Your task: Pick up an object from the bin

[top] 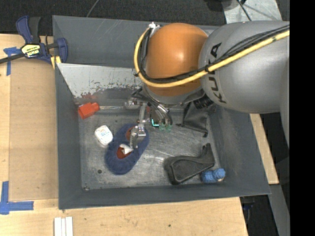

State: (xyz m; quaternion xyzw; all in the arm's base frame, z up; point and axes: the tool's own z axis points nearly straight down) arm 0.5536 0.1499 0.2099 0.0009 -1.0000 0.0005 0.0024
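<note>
My gripper [151, 127] hangs under the arm's orange cover near the middle of the bin, its two fingers spread open with nothing between them. The left fingertip [140, 131] stands at the upper right edge of a blue soft slipper-shaped thing [123, 157], which has a red and white piece [123, 151] lying in its hollow. The right fingertip [164, 124] is over bare bin floor. A small white capped thing [103, 134] lies just left of the blue one.
An orange block [88, 110] sits at the back left by the bin's wall. A black curved thing [189, 166] with a blue ball [213, 175] beside it lies at the front right. Another black thing [197, 118] lies under the arm at the right.
</note>
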